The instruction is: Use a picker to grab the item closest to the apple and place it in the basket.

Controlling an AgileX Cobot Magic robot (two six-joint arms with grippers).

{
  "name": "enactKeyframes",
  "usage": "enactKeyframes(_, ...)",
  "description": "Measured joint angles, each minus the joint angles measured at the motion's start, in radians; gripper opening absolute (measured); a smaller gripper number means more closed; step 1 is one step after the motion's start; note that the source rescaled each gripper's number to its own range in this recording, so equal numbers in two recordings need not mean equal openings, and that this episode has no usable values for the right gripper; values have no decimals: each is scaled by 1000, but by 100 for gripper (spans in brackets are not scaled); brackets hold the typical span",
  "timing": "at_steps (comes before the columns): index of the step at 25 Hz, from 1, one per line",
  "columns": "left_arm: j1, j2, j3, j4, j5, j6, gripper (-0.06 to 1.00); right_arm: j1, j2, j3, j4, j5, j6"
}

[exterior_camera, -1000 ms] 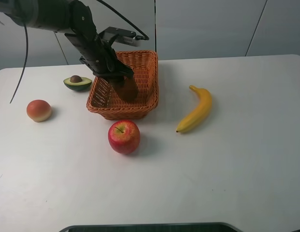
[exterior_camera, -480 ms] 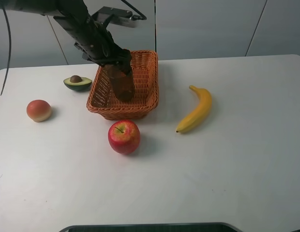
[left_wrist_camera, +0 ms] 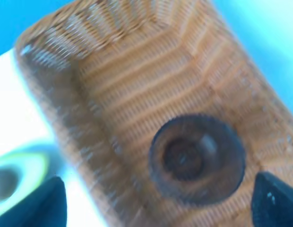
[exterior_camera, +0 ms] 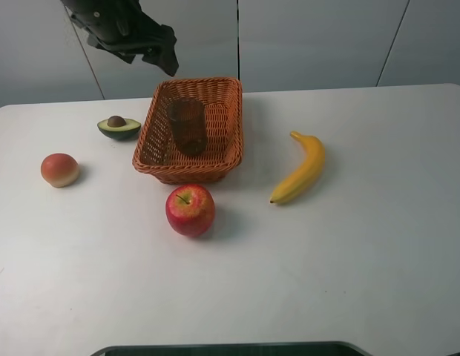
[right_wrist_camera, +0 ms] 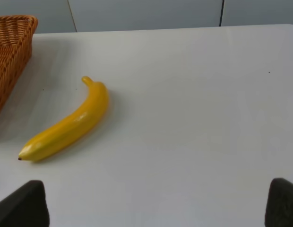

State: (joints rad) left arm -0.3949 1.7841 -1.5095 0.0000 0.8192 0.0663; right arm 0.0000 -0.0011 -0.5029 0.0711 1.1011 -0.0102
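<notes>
Nearest the front edge of the white table (exterior_camera: 349, 259) sits the red apple (exterior_camera: 190, 210), resting alone on the bare surface. A little further back and to the right lies the yellow banana (exterior_camera: 300, 169), curved, with its stem end pointing away from the camera. It is apart from both the apple and the basket. At about the same depth on the left side is a round peach-coloured fruit (exterior_camera: 59, 169), well apart from everything else.

Just behind the apple stands the woven orange basket (exterior_camera: 159, 167). The dark brown ribbed cup (exterior_camera: 188, 126) is upright inside it, on the basket floor near the middle, and nothing is touching it. The left wrist view looks straight down into the cup's open mouth, with the basket's walls all round it. To the left of the basket, close to its far corner, an avocado half (exterior_camera: 119, 127) lies cut face up with the stone showing.

Furthest back and highest, the left gripper (exterior_camera: 162, 50) hangs in the air above and beyond the basket's far left corner, clear of the rim. Its fingertips (left_wrist_camera: 33, 205) are spread wide at the edges of its wrist view and nothing is between them.

The right gripper (right_wrist_camera: 151, 205) appears only in its own wrist view. Its jaws are also parted wide and empty, over bare table, with the banana and a corner of the basket ahead of them.
</notes>
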Motion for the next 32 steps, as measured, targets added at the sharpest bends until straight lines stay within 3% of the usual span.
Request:
enactKeyframes(6,174,-123,4,-46,148,-7,100,0,0,0,0,0,0)
enactKeyframes(13,383,-378,246,-128,116,-7,100,0,0,0,0,0,0)
enactKeyframes(20,402,-689,396,-130,129,-7,100,0,0,0,0,0,0)
enactKeyframes(32,402,-1236,623,-103,236,-7,100,0,0,0,0,0,0)
